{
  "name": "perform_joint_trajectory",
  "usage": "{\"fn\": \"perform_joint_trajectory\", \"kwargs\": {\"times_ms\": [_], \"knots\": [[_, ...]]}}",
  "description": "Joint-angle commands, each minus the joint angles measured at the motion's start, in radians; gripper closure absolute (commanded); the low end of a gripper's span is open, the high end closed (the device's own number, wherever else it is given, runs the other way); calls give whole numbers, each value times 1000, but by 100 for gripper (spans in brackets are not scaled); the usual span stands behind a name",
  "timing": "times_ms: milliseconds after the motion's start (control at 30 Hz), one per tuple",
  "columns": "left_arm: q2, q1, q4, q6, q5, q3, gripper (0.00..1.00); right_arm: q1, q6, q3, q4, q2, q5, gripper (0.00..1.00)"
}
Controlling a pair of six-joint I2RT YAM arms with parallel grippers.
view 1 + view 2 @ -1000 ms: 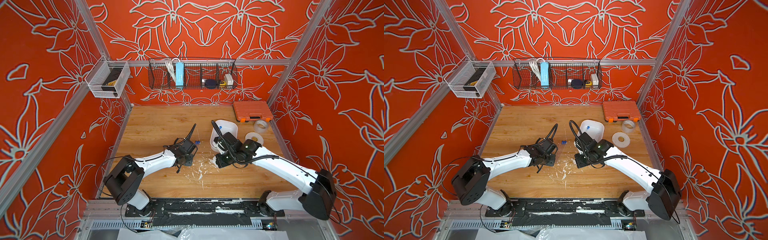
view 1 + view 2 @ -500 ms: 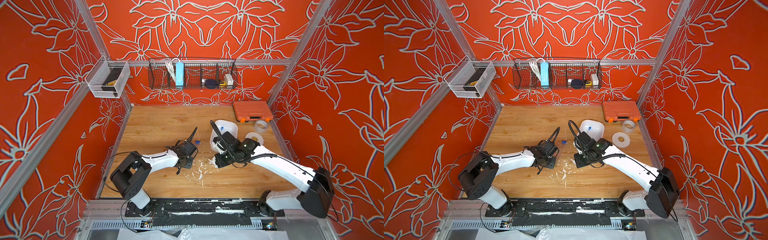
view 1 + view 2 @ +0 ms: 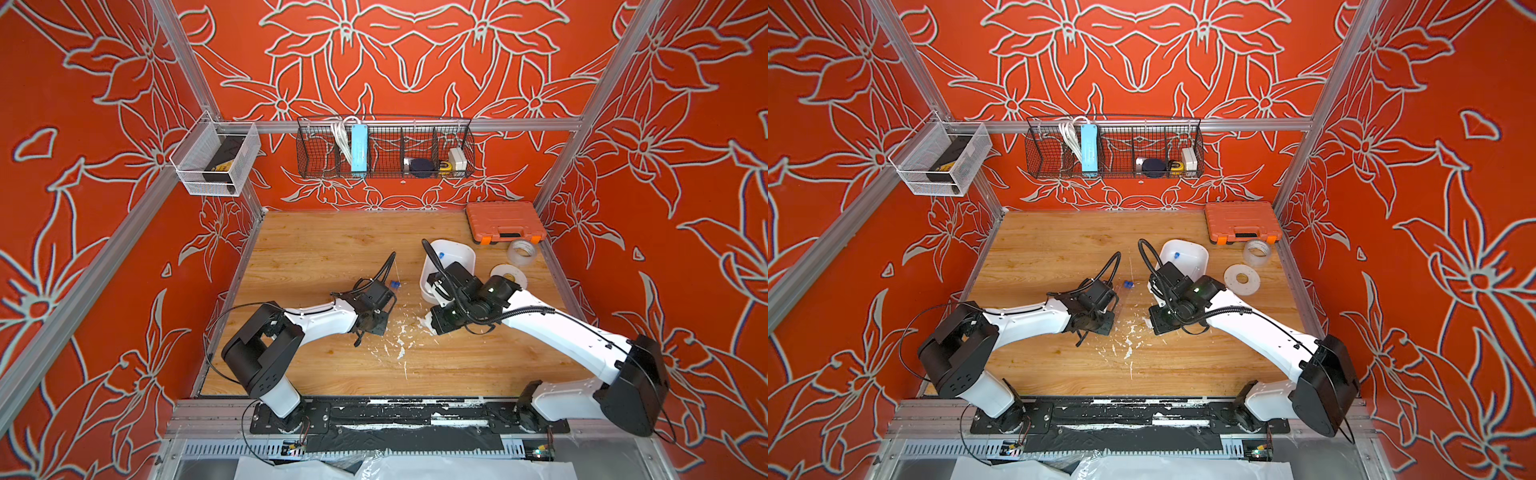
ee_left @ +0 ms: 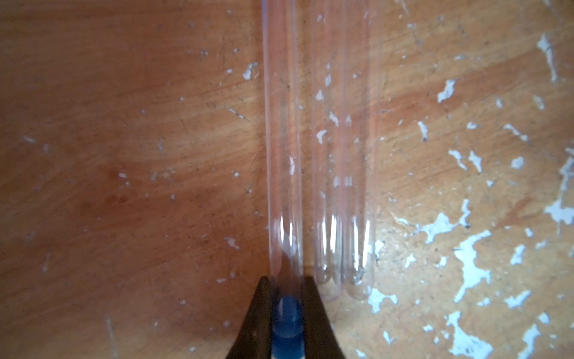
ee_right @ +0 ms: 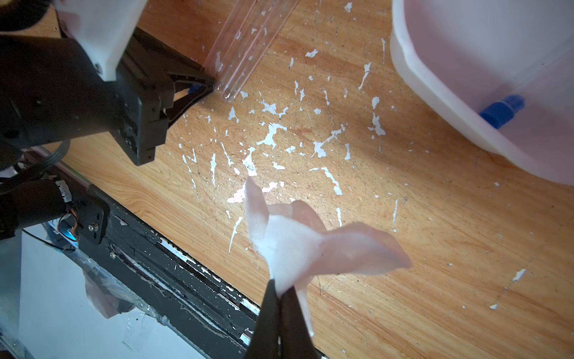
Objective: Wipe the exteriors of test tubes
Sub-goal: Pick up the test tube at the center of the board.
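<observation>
Top views both show a white plastic tub (image 3: 462, 258) on the worn wooden table (image 3: 332, 249), with one blue-capped clear tube (image 3: 441, 255) inside it. Left wrist view: the left gripper (image 4: 287, 289) pinches the blue-capped end of a slim clear plastic test tube (image 4: 283, 155), with two more clear tubes (image 4: 341, 155) lying just beside it on the table. Right wrist view: the right gripper (image 5: 281, 290) is clamped on a crumpled white tissue (image 5: 298, 239), held above the table and apart from the tubes.

Orange case (image 3: 504, 222) beside tape roll (image 3: 522, 252); white tub (image 3: 459, 251) nearby.
</observation>
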Motion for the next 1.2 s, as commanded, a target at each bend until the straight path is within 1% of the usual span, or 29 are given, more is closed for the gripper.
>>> {"fn": "perform_joint_trajectory", "kwargs": {"times_ms": [0, 133, 233, 400, 533, 600, 767, 900, 1033, 1167], "knots": [[-38, 18, -131, 7, 24, 60, 88, -4, -47, 65, -24, 21, -30, 100], [-66, 43, -247, 14, 66, 200, 91, -4, -97, 127, -41, 52, -58, 100], [-99, 45, -283, 17, 126, 270, 92, -4, -131, 171, -39, 67, -76, 100], [-180, 45, -278, 35, 302, 277, 91, -5, -179, 206, 1, 64, -109, 100], [-236, 45, -279, 21, 461, 267, 91, -5, -196, 194, 51, 38, -135, 100], [-247, 44, -296, 22, 510, 268, 91, -4, -199, 181, 79, 24, -155, 100], [-270, 44, -362, 46, 525, 265, 92, -5, -198, 155, 135, 3, -185, 100], [-284, 44, -390, 57, 530, 269, 94, -5, -189, 147, 148, 31, -190, 100], [-295, 44, -390, 37, 539, 283, 96, -5, -179, 154, 140, 68, -188, 100], [-297, 44, -373, 13, 570, 283, 96, -6, -167, 153, 157, 83, -191, 100]]}}
